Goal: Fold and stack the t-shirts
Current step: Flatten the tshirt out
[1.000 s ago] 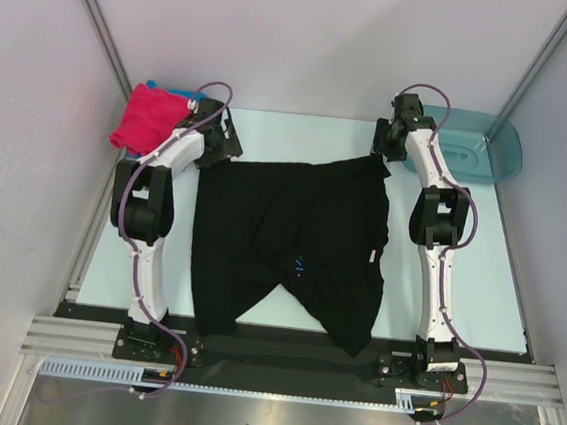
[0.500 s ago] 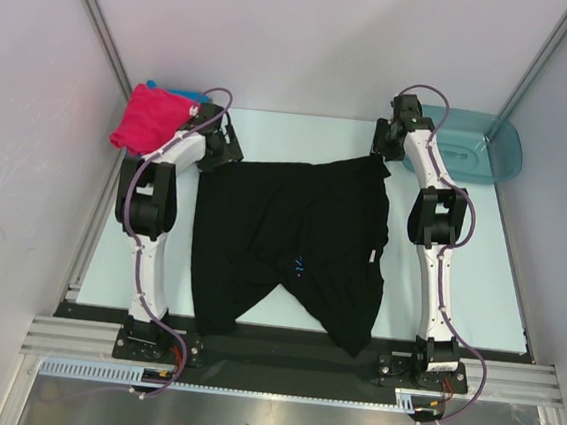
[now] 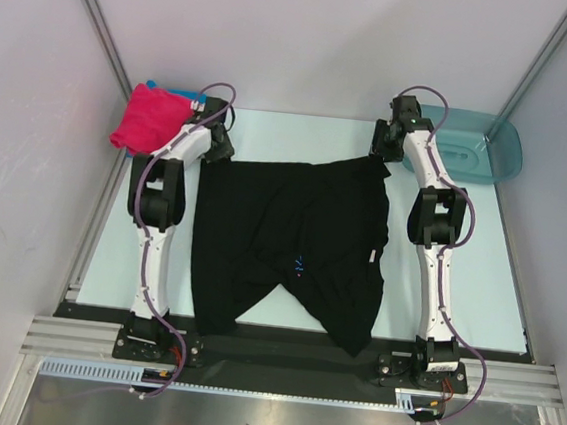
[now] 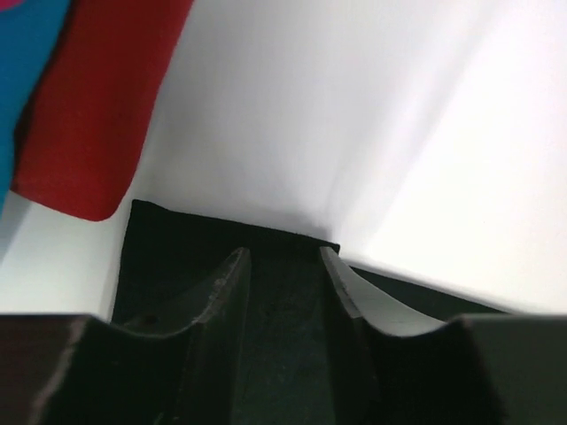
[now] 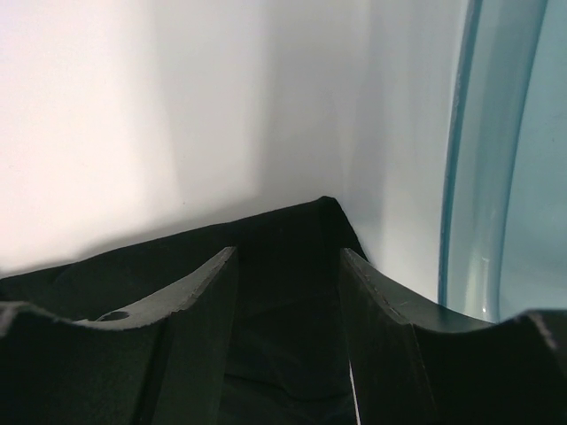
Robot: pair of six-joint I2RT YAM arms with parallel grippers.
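Straddling black t-shirt (image 3: 292,223) far corners, half-parted, grip untellable: left gripper (image 4: 283,255), right gripper (image 5: 289,253); cloth likely soft, light, floppy.

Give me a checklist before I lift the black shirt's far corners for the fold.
1. Is the left hand at the far-left corner of the black t-shirt: ok, fingers straddle it.
2. Is the right hand at the far-right corner: ok, cloth lies between its fingers.
3. Grips closed: not ok, both pairs of fingers stand apart.
4. Shirt flat: not ok, near hem uneven and creased.
5. Is the folded pink t-shirt clear of the left hand: ok, apart from the fingers.
6. Is the teal basin clear of the right arm: cannot tell, they overlap from above.
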